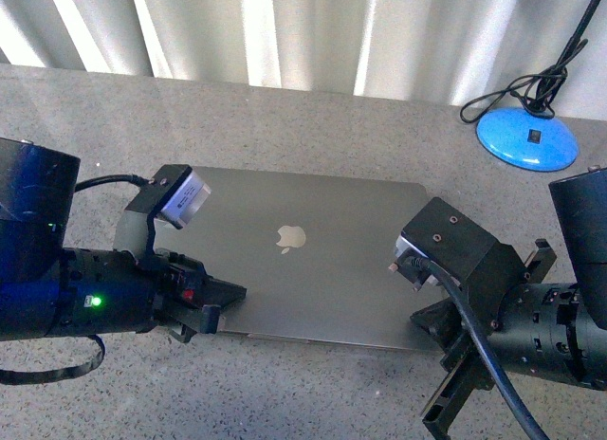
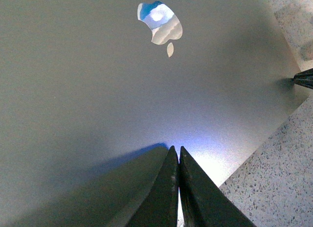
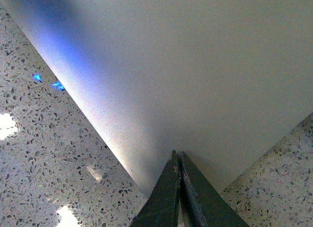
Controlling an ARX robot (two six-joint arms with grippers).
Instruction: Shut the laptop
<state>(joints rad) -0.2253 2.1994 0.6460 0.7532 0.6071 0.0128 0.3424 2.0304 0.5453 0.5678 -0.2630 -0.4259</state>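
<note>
The laptop (image 1: 322, 279) lies flat on the speckled table, lid down, with the pale apple logo (image 1: 291, 238) facing up. My left gripper (image 1: 235, 291) is shut and empty, its tips over the lid's near left part. In the left wrist view the shut gripper (image 2: 176, 148) points across the grey lid (image 2: 98, 90) toward the logo (image 2: 160, 24). My right gripper (image 1: 422, 319) is shut and empty at the lid's near right corner. In the right wrist view its tips (image 3: 177, 153) sit just over the corner of the lid (image 3: 195, 65). The keys and screen are hidden.
A blue round lamp base (image 1: 527, 138) with a black cable (image 1: 503, 100) stands at the back right. A pale ribbed wall (image 1: 285, 32) runs behind the table. Speckled tabletop (image 1: 303, 393) lies in front of the laptop.
</note>
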